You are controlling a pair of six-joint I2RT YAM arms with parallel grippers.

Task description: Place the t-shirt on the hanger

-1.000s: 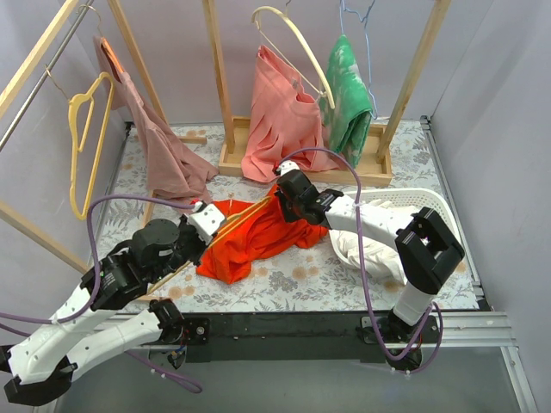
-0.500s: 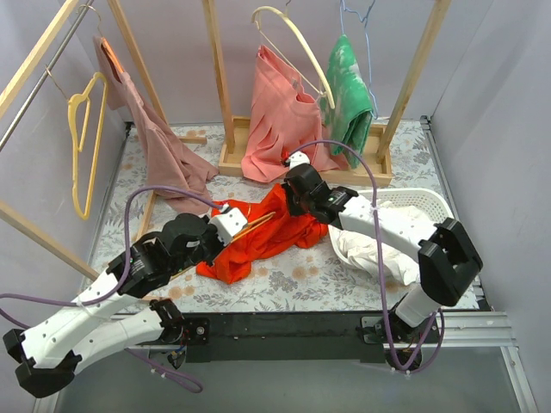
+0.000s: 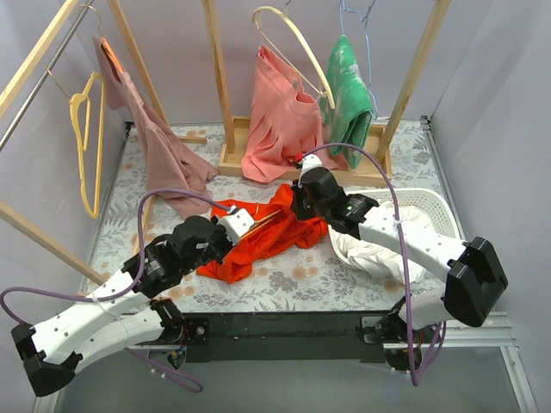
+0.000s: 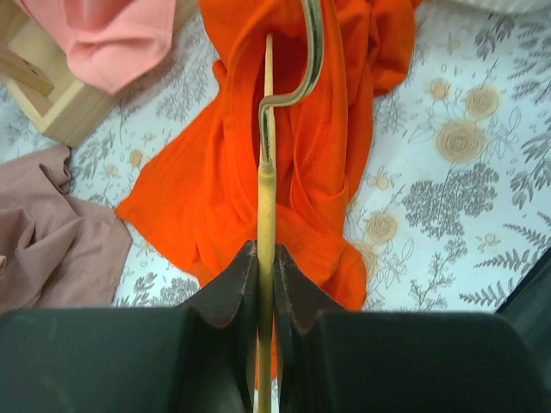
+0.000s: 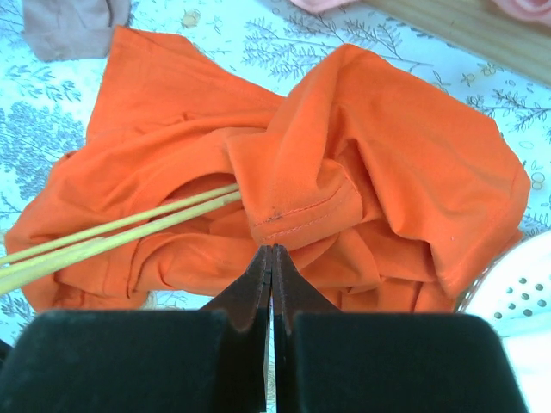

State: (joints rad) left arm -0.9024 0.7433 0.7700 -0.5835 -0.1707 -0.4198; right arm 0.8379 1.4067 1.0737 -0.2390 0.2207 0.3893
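Observation:
The red-orange t-shirt [image 3: 258,247] lies crumpled on the floral table, also in the left wrist view [image 4: 215,172] and the right wrist view [image 5: 413,163]. My left gripper [image 3: 234,226] [image 4: 266,258] is shut on the pale-yellow hanger [image 3: 256,224] [image 4: 266,206], whose arm reaches into the shirt's folds; its metal hook [image 4: 307,52] lies over the cloth. My right gripper [image 3: 300,206] [image 5: 272,249] is shut, its tips just above a stitched hem fold near the shirt's middle. Two hanger rods [image 5: 129,228] run under that fold.
A white basket [image 3: 424,203] with a white cloth bundle [image 3: 370,251] sits right of the shirt. A wooden rack base [image 3: 232,160] stands behind, with a salmon-pink garment [image 3: 280,120] and a green one [image 3: 349,86]. A mauve garment [image 3: 164,155] and a yellow hanger [image 3: 86,146] hang at left.
My left arm has swung right and forward, pushing the hanger farther into the shirt. My right gripper has risen, staying over the shirt.

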